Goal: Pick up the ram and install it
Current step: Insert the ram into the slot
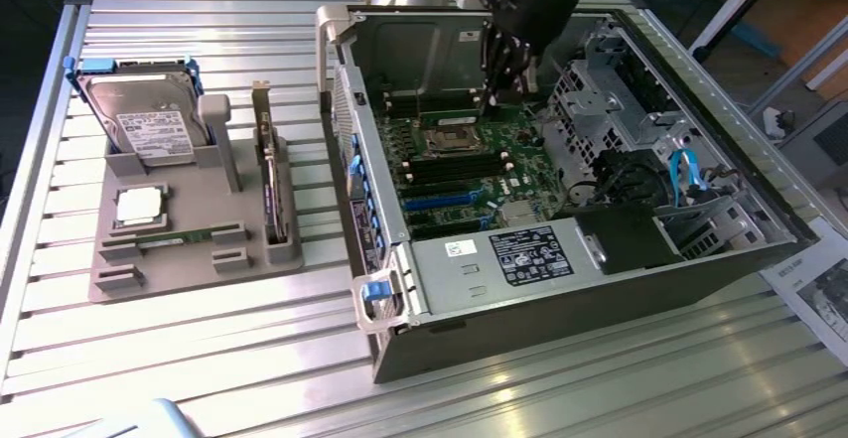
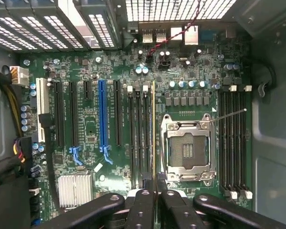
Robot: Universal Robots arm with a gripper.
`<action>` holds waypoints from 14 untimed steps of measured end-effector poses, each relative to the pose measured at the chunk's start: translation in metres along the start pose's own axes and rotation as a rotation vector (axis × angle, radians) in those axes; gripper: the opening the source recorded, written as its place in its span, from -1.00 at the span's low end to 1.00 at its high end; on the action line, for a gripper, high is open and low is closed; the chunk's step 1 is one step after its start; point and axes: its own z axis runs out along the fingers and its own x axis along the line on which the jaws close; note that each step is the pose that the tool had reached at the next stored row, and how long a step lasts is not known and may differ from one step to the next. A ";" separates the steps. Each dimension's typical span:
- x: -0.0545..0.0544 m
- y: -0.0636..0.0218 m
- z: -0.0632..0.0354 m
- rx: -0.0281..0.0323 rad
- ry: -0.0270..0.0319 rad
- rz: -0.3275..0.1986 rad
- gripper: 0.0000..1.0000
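One ram (image 2: 155,129) is clamped in the single claw (image 2: 156,191) over the motherboard (image 2: 93,138); a second ram (image 1: 179,238) lies in the grey tray (image 1: 236,200).

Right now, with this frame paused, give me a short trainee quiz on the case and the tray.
1. True or false: the gripper is shut on the ram.
2. The ram lines up with: A) the blue slot; B) the black slots right beside the socket; C) the heatsink.
3. Name the item on the tray that sits in blue rails.
Key: 1 true; 2 B; 3 the hard drive.
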 end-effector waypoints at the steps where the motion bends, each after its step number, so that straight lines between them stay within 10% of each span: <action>1: 0.000 0.0000 0.0025 0.0003 0.0000 0.000 -0.76; 14: 0.003 -0.0004 0.0184 0.0040 0.0006 0.003 -0.76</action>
